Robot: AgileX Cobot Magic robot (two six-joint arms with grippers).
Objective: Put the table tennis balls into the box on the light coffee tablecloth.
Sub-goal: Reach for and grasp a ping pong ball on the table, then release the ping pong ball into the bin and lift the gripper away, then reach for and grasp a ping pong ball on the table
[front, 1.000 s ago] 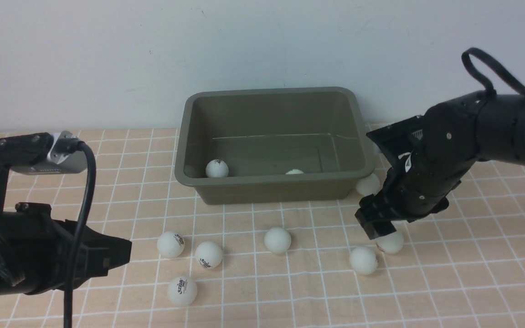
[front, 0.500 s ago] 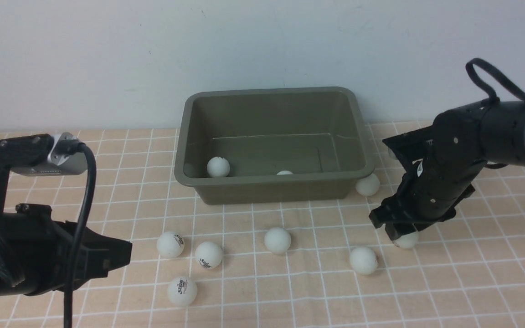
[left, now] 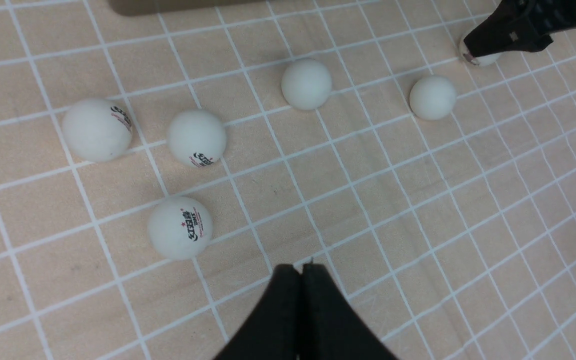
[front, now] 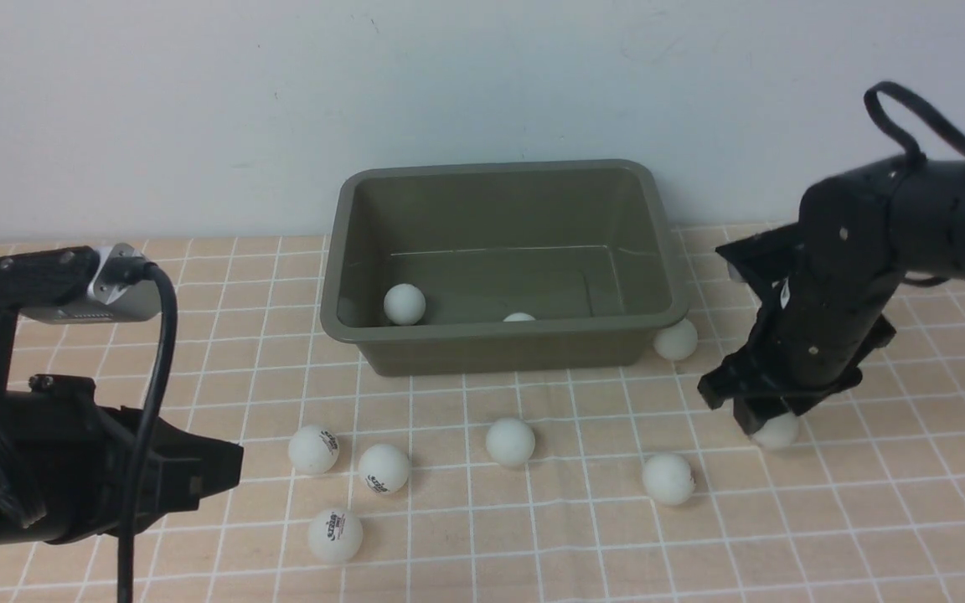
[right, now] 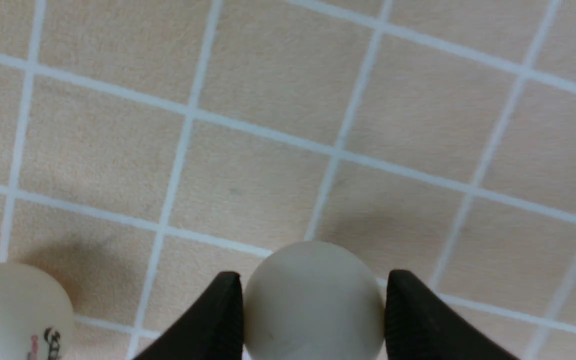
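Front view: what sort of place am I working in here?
Probably an indoor robot test bench rather than a home: a bare white wall behind, a peach-beige grid-lined tablecloth underneath, and a dark olive-green plastic tub with small white table tennis balls laid out as practice props.

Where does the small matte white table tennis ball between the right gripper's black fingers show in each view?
Front view: the small matte white table tennis ball sits at the right, under the right gripper.
Left wrist view: at a frame corner, peeking out beneath that gripper's black tip.
Right wrist view: at the frame edge, between the two black fingers.
Shared landmark: the right gripper's black fingers.
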